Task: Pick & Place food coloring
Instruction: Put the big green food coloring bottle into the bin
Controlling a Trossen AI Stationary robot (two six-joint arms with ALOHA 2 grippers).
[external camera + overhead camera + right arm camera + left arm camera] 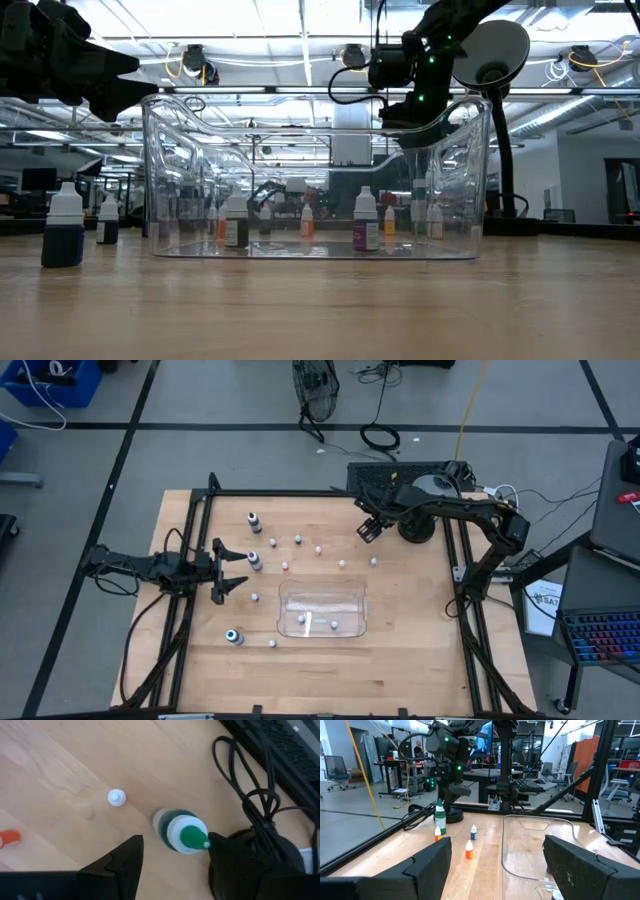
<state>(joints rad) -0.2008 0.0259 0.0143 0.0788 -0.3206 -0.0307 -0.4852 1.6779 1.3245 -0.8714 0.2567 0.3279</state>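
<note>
Food coloring bottles stand scattered upright on the wooden table: dark ones (254, 520) (255, 560) (234, 636) and several tiny ones (298, 540). Two bottles (305, 622) stand inside the clear tray (352, 598). My right gripper (368, 530) hangs open at the far side, tipped steeply down over a green-tipped bottle (182, 832). In the right wrist view that bottle stands between my right gripper's (175, 842) fingers and below them. My left gripper (232, 570) waits open and level at the table's left, in the left wrist view (497, 860) facing the tray.
A tiny white-capped bottle (116, 797) and an orange one (7, 837) stand close to the green-tipped bottle. Black cables (250, 805) and the round black base (415, 525) of a stand lie just beyond it. Black frame rails (200, 510) border the table.
</note>
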